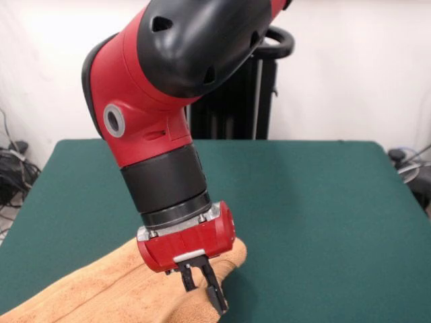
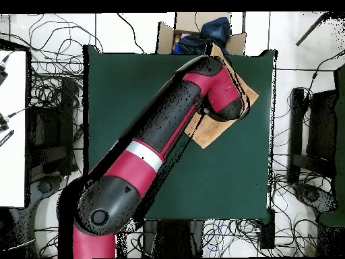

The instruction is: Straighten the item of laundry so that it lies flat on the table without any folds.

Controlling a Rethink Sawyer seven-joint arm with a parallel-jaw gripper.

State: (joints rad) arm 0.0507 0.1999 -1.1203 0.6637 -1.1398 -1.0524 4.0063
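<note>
The peach-tan towel lies at the table's near left corner in the front view, with its right end bunched up behind the gripper. My gripper hangs tilted over the towel's right edge, its two black fingers a little apart with nothing between them. In the overhead view the towel lies slanted near the table's far right corner. The arm's wrist covers most of it and hides the gripper. The dark green table stretches bare to the right of the towel.
The arm's big red and black links cross the table diagonally. A cardboard box with dark blue cloth stands beyond the table's far edge. Cables and equipment surround the table. The black pedestal stands behind.
</note>
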